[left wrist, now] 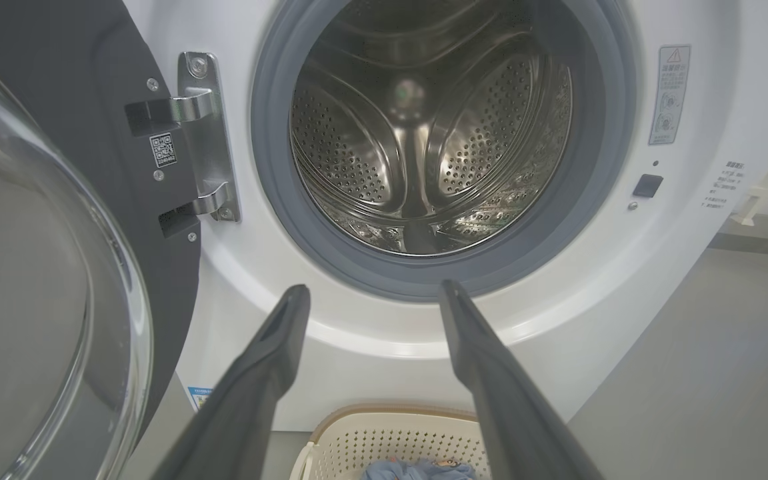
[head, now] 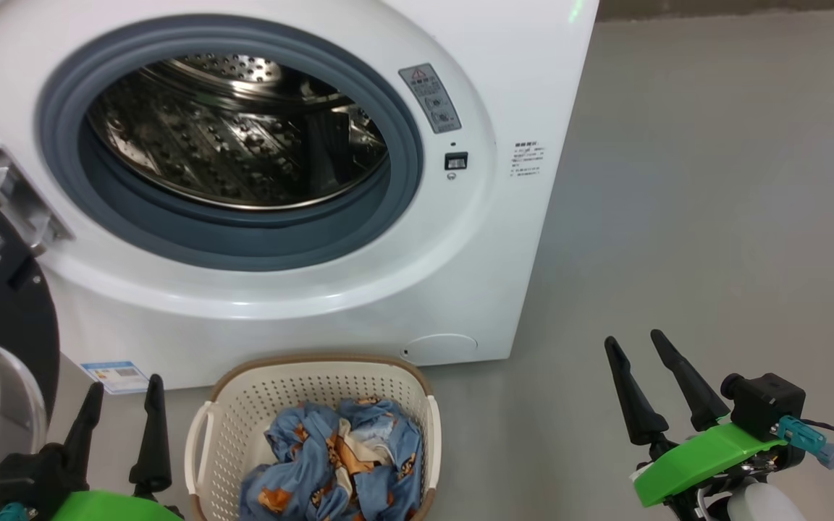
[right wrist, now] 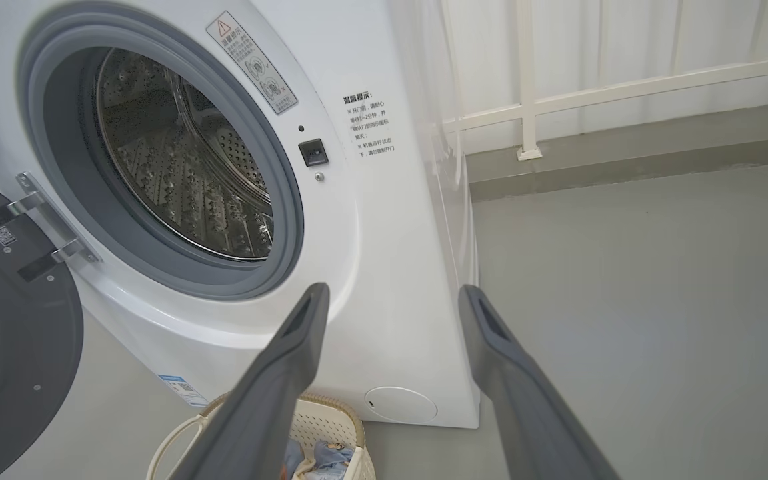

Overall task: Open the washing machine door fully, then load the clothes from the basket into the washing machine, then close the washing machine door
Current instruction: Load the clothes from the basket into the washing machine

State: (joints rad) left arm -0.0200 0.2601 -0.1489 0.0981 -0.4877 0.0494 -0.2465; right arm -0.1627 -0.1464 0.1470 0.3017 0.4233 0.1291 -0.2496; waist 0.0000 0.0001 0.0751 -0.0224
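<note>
Scanning the head view, I list: boxy white washing machine [head: 359, 289]; round glossy black washing machine door [head: 4, 304] swung open at the view's left; cream perforated basket [head: 294, 391] on the floor before it, crumpled blue clothes [head: 330, 463] inside; left claw [head: 125, 383] and right claw [head: 633, 337] both spread wide, empty. Left wrist view: dimpled steel drum [left wrist: 357, 153], metal hinge [left wrist: 205, 127]. Right wrist view: smooth grey rubber ring [right wrist: 57, 133].

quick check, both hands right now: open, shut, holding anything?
Left hand: open, holding nothing.
Right hand: open, holding nothing.
</note>
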